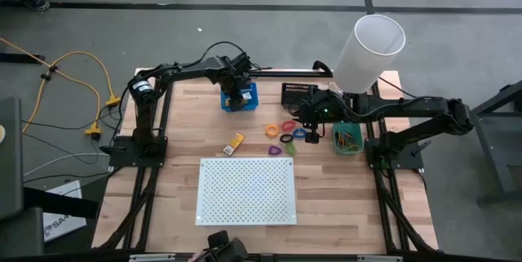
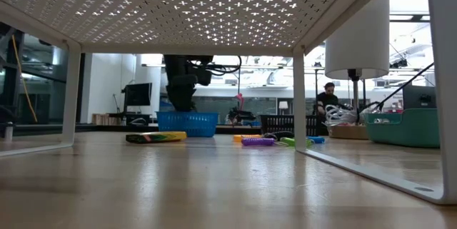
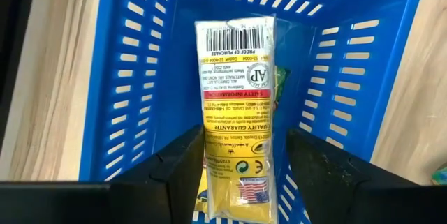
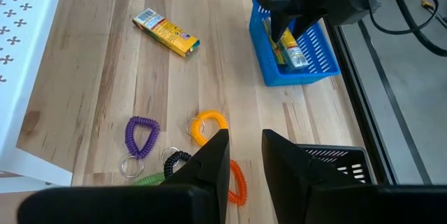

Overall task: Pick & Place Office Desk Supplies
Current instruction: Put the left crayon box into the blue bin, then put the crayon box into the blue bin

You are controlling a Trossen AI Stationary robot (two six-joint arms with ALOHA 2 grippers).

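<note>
My left gripper [image 1: 236,91] points down into the blue bin [image 3: 140,77] at the table's far side, open. A yellow-orange packet [image 3: 237,98] lies lengthwise between its fingers inside the bin. A second yellow packet [image 1: 235,142] lies flat on the table near the white board. Bright loops lie at mid-table: orange [image 4: 208,125], purple [image 4: 141,135], pink [image 1: 289,126]. My right gripper [image 4: 246,147] hovers above these loops, open, with nothing between its fingers. My left gripper has one finger on either side of the packet's long edges [image 3: 209,175], near the end away from the barcode. It comes from above, along the packet. A narrow gap shows beside one finger [image 3: 307,175]. Whether the other finger touches the packet I cannot tell.
A white perforated board [image 1: 247,190] stands on legs at the table's near middle. A black bin [image 1: 298,95] sits at the far edge and a green bin [image 1: 347,138] with rubber bands at the right. A tall white cylinder [image 1: 371,50] rises at the far right.
</note>
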